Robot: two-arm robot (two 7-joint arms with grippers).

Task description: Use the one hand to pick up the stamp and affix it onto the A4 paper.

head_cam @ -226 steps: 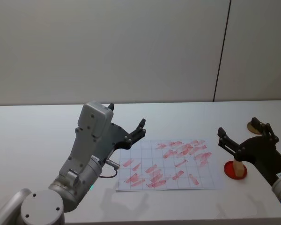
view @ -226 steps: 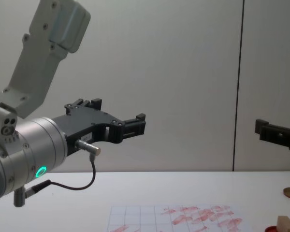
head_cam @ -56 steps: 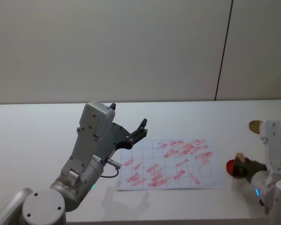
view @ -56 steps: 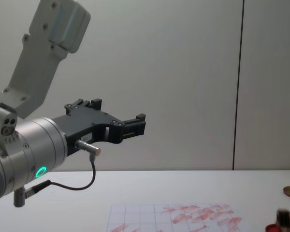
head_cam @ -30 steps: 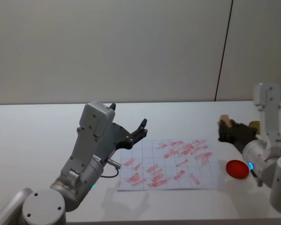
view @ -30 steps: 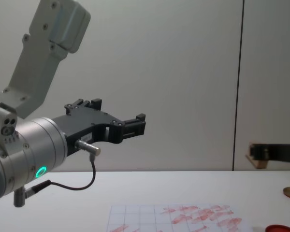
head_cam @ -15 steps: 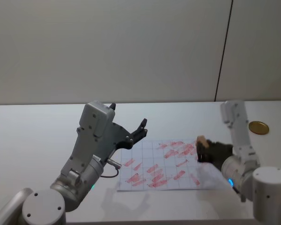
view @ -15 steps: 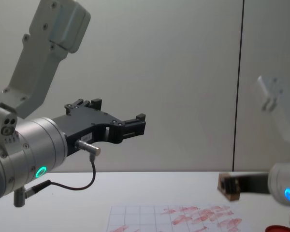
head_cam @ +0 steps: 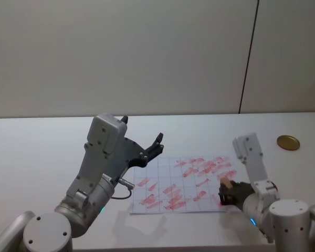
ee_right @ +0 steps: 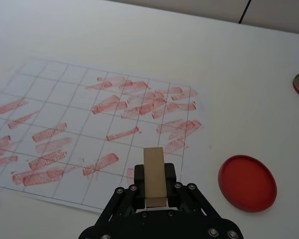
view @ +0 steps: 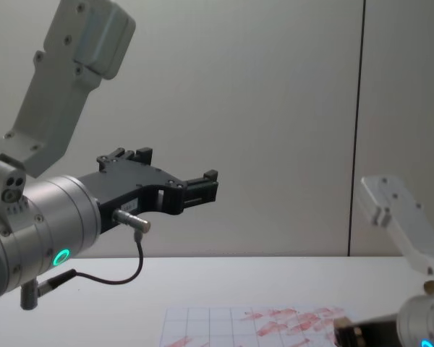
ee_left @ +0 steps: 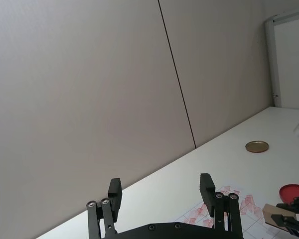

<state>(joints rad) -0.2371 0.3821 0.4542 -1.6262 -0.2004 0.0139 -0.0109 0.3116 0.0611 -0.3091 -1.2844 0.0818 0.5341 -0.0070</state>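
Red pad (ee_right: 247,176) and gold disc (head_cam: 287,142) on white table (head_cam: 37,152)

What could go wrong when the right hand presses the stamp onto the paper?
The right hand holds the stamp over the A4 paper's near right corner, so the print may land partly on the table.
A few red marks are already near that area, so a new print could overlap them.
The sheet looks loose, and sideways drag could smear it.
The left hand hangs parked above the paper's left side.
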